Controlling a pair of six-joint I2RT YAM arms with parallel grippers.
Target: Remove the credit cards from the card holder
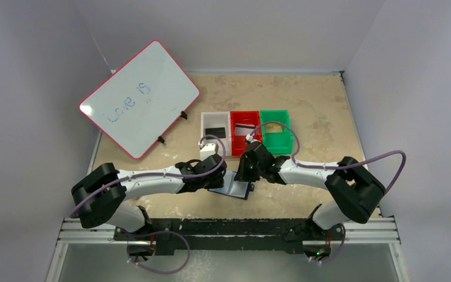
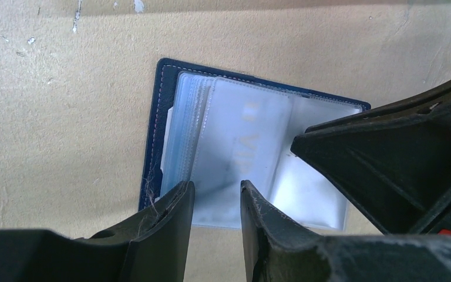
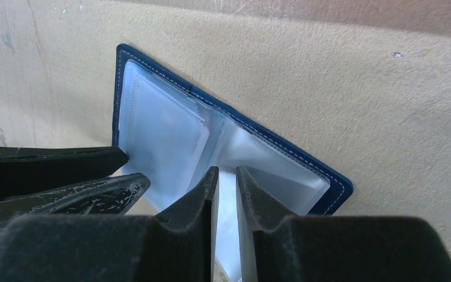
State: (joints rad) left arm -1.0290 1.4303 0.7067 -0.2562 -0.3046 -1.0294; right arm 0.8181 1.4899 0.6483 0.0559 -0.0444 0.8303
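The left gripper (image 2: 216, 200), jaws slightly apart, hovers at the near edge of the card holder (image 2: 235, 141), which lies open on the desk (image 2: 64, 117). The right gripper (image 3: 227, 194) pinches what seems a clear sleeve. Beyond, three credit cards (image 1: 215, 131) sit in bins (image 1: 246, 132).

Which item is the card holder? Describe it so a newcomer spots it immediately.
Find the three bins mid-table, then look nearer the arm bases. Between the two claws lies the card holder, open flat. It alone is navy, with clear pockets.
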